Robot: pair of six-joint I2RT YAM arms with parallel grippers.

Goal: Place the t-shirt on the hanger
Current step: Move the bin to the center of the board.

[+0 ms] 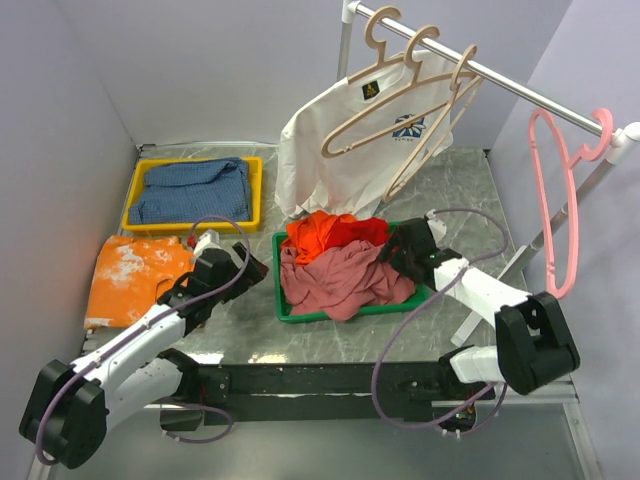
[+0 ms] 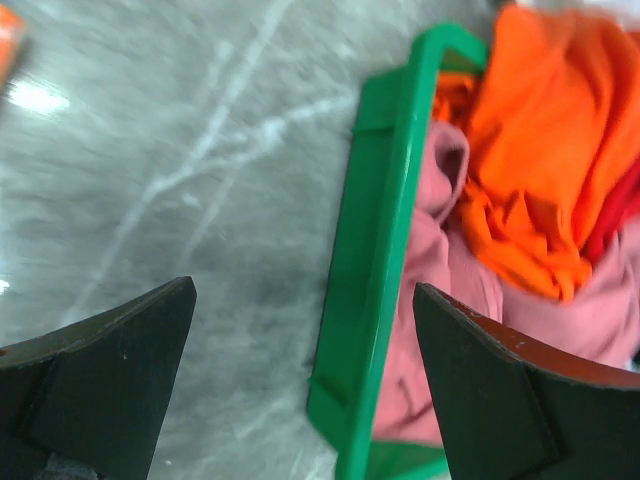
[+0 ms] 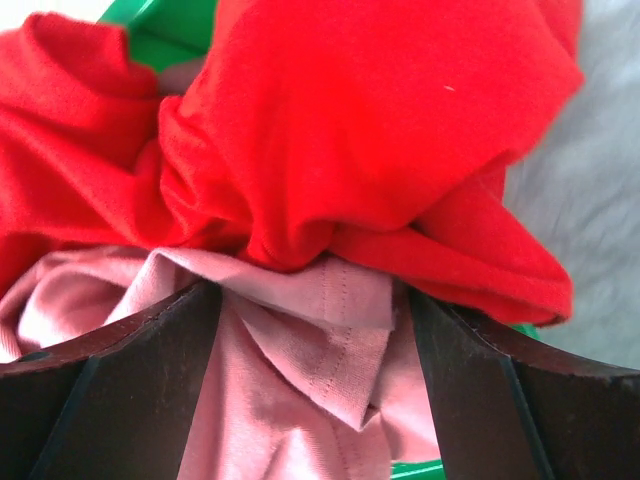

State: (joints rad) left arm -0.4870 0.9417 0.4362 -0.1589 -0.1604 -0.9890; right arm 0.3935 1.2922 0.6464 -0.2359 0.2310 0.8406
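Note:
The dusty-rose t-shirt [image 1: 340, 282] lies crumpled in a green tray [image 1: 283, 300], partly under red-orange garments [image 1: 330, 232]. Light wooden hangers [image 1: 381, 52] hang on the rail at the back. My right gripper [image 1: 402, 250] is at the tray's right side. In the right wrist view it [image 3: 315, 292] is open, and its fingers straddle a hemmed fold of the t-shirt [image 3: 330, 350] just below the red cloth [image 3: 350, 120]. My left gripper [image 1: 250, 268] hovers left of the tray. It [image 2: 304, 288] is open and empty over the table beside the tray's rim [image 2: 375, 260], with the t-shirt [image 2: 440, 250] beyond.
A white logo t-shirt [image 1: 330, 150] hangs on one wooden hanger. A thin pink plastic hanger [image 1: 555, 200] hangs at the rail's right end. A yellow tray [image 1: 140, 175] with blue cloth stands at the back left. An orange cloth [image 1: 135, 272] lies in front of it.

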